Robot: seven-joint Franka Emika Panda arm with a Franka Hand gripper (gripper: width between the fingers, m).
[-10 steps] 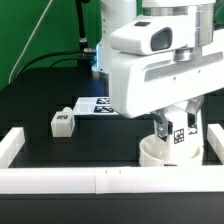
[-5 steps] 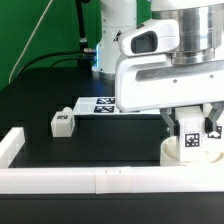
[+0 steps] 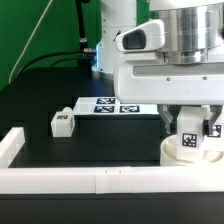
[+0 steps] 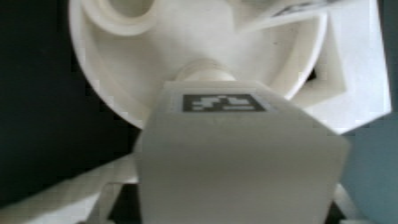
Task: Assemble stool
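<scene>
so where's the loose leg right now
Exterior view's left: the loose leg sits on the black table beside the marker board, well apart from the seat.

table (image 3: 110, 140): black | on it: seat disc (image 3: 174, 155), loose leg (image 3: 63, 121), marker board (image 3: 105, 104)

We see the marker board (image 3: 104, 104) lying flat on the black table (image 3: 50, 90), a white rail (image 3: 90, 181) edging the table's near side, and a black cable (image 3: 29, 42) behind
</scene>
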